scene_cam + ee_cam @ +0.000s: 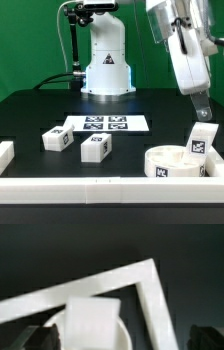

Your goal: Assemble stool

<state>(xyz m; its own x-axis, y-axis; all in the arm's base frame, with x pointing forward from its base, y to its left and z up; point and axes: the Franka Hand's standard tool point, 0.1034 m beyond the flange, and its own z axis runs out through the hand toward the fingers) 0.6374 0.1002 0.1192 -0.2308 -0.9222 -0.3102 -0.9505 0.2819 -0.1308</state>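
Note:
The white ring-shaped seat (172,163) lies at the exterior view's right, by the front wall. One white tagged leg (202,140) leans at a slant at the seat's far right edge. My gripper (203,112) hangs just above it. In the wrist view the leg (92,322) sits between my dark fingers (38,337), which stand wide apart. It is near one finger and well clear of the other. My gripper (120,339) is open. Two more tagged legs (55,139) (95,148) lie loose on the black table at the left.
The marker board (105,124) lies flat in front of the robot base (107,60). A low white wall (90,186) runs along the table's front and left side. Its corner shows in the wrist view (148,286).

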